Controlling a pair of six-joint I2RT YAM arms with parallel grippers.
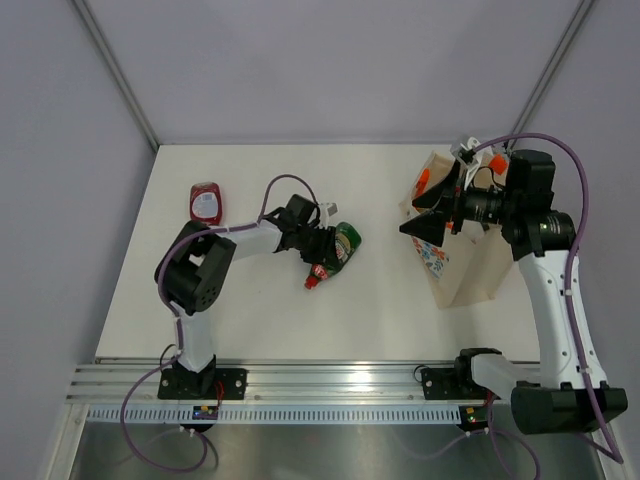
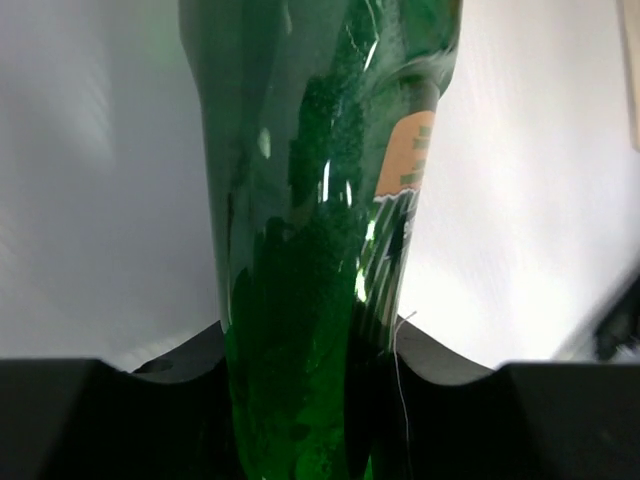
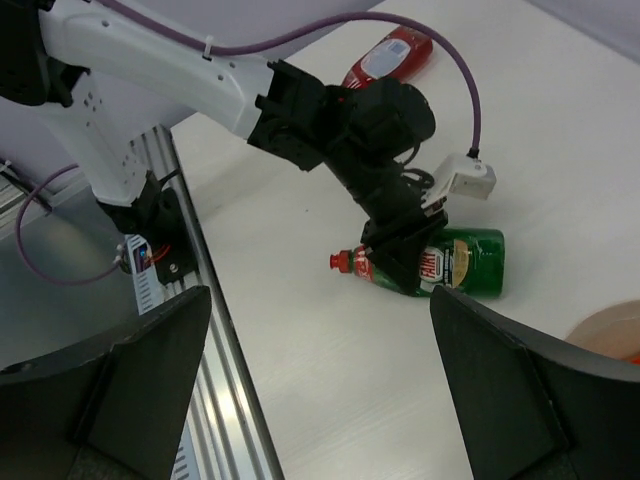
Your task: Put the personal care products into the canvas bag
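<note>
A green bottle with a red cap (image 1: 340, 248) lies on its side on the white table, cap toward the near edge. My left gripper (image 1: 318, 245) is shut on it near the neck. The bottle (image 2: 310, 250) fills the left wrist view between the two dark fingers (image 2: 130, 400). It also shows in the right wrist view (image 3: 468, 262), with the left gripper (image 3: 400, 250) clamped on it. A red bottle with a white label (image 1: 206, 203) lies at the far left (image 3: 390, 58). The canvas bag (image 1: 470, 265) stands at the right. My right gripper (image 1: 428, 212) hangs open and empty over it (image 3: 320, 400). Other products with orange parts are in view in the bag.
A metal rail (image 1: 300, 385) runs along the table's near edge and also shows in the right wrist view (image 3: 210, 330). The bag's beige rim (image 3: 610, 330) shows at the lower right there. Grey walls close off the back and sides.
</note>
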